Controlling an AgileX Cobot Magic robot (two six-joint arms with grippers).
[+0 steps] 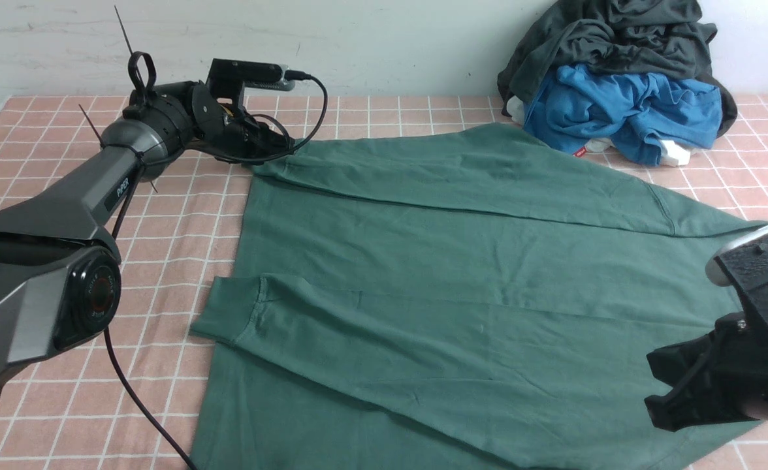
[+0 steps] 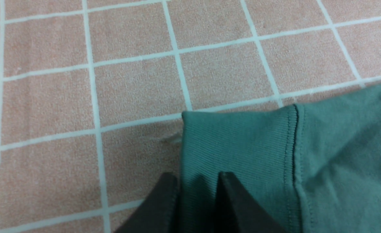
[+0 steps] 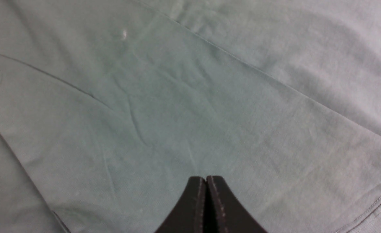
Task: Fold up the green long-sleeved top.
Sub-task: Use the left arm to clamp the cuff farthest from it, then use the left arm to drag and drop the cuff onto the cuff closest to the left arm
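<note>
The green long-sleeved top [image 1: 462,274] lies flat on the pink checked cloth, both sleeves folded across its body. The far sleeve's ribbed cuff [image 1: 273,166] reaches the top's far left corner, and my left gripper [image 1: 279,147] is down on it. In the left wrist view the fingers of the left gripper [image 2: 197,174] straddle the edge of that cuff [image 2: 236,139], closed narrowly with a strip of ribbing between them. The near sleeve's cuff [image 1: 227,313] rests at the left. My right gripper [image 1: 658,385] hovers over the top's right side, shut and empty, with only green fabric [image 3: 177,106] beneath the right gripper [image 3: 206,177].
A heap of a dark grey garment [image 1: 619,32] and a bright blue garment [image 1: 619,111] sits at the back right against the wall, touching the top's far edge. The pink checked tablecloth [image 1: 181,228] shows at the left, where a black cable [image 1: 129,385] trails.
</note>
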